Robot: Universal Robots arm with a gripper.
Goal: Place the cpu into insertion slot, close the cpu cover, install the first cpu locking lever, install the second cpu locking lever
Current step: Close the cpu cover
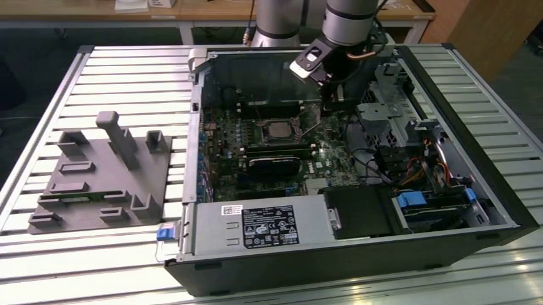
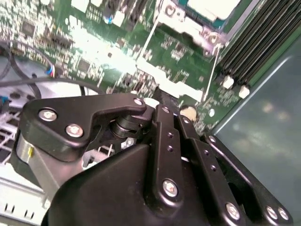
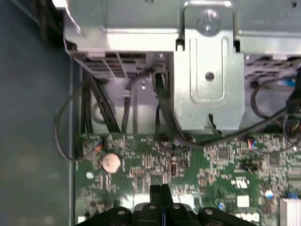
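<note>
From where I stand, the cpu (image 1: 276, 130) looks light and stiff but fragile. I would take it only by its outer edges, never by its underside, and the smooth metal top could easily slip. It is a small flat square with a silvery-tan lid. It lies in the insertion slot (image 1: 276, 121), near the middle of the green motherboard (image 1: 222, 146), inside the open computer case (image 1: 339, 257) on the slatted table (image 1: 127, 76).

In the second wrist view, the pale top of the cpu (image 2: 207, 5) shows through a thin silvery frame. I take that frame to be the cpu cover (image 2: 181, 21), lying down over the chip. Thin wire rods beside it slant up off the board. They look like the locking levers (image 2: 147, 40), and I judge they are not latched.

The gripper (image 1: 332, 105) hangs inside the case, just to the exterior view's right of the socket and low over the board. In both wrist views its black fingers (image 3: 157, 190) are pressed together with nothing between them, and their tips (image 2: 159, 96) hover just above the green board, apart from the cpu.
</note>
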